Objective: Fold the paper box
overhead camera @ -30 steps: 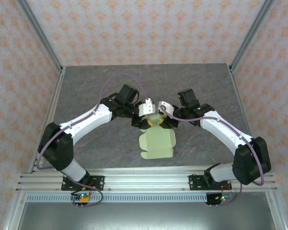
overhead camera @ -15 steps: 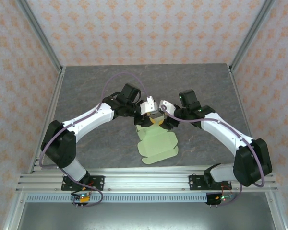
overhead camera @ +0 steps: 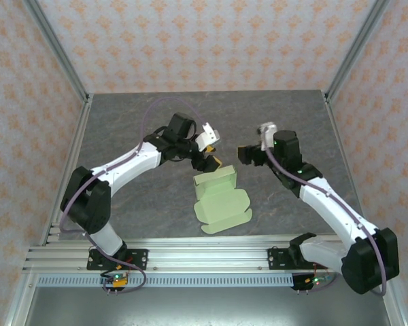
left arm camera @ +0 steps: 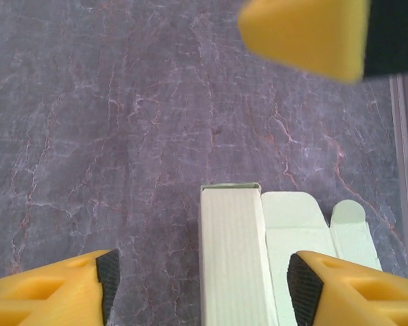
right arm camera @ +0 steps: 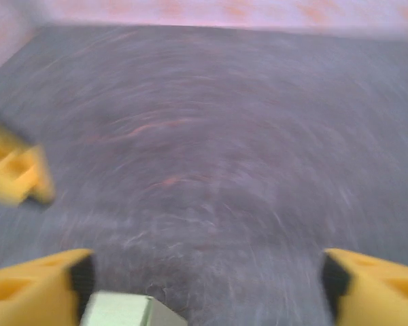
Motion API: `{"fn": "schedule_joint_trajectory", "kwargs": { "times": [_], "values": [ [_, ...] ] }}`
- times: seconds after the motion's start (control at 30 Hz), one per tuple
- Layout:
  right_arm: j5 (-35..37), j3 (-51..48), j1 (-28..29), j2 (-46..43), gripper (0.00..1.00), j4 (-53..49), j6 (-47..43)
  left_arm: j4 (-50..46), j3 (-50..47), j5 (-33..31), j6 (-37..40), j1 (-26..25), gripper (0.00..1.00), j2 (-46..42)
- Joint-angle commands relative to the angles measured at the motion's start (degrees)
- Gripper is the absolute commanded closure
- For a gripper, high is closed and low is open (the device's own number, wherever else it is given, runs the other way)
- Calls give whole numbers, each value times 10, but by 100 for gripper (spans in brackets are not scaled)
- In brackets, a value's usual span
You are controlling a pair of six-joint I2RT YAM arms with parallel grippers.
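The pale green paper box lies partly folded on the grey table, with a raised wall along its far edge. In the left wrist view that wall stands between my open fingers, and a flat flap lies to its right. My left gripper hovers open just behind the box and holds nothing. My right gripper is open too, off the box's far right corner. The blurred right wrist view shows a box corner near its left finger.
The marbled grey tabletop is walled by patterned panels at the back and both sides. An aluminium rail runs along the near edge, carrying both arm bases. The right gripper's yellow finger shows at the top of the left wrist view.
Both grippers have let go of the box's far edge and drawn apart. The right arm swung out to the right and the left pulled back slightly. The box now rests alone.
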Motion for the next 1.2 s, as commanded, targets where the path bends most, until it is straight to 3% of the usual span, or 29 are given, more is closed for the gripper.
{"fn": "schedule_joint_trajectory", "kwargs": {
  "times": [0.0, 0.1, 0.27, 0.3, 0.37, 0.7, 0.93, 1.17],
  "values": [
    [238, 34, -34, -29, 1, -203, 401, -65, 77, -19, -31, -22, 25, 41],
    [222, 11, -74, -55, 1, -209, 430, -122, 149, -80, -54, -57, 23, 95],
    [208, -9, -94, -58, 1, -176, 446, -232, 272, -174, -70, -105, 19, 191],
    [208, -11, -96, -56, 1, -170, 448, -244, 287, -185, -82, -111, 16, 202],
    [206, -17, -100, -55, 1, -157, 450, -259, 301, -201, -95, -122, 1, 213],
    [184, -25, -110, -50, 1, -128, 432, -327, 350, -279, -142, -152, 1, 275],
    [169, -26, -110, -42, 1, -121, 429, -357, 369, -242, -149, -154, 10, 289],
    [162, -36, -110, -40, 1, -107, 433, -364, 381, -271, -170, -153, 27, 310]
  ]
}}
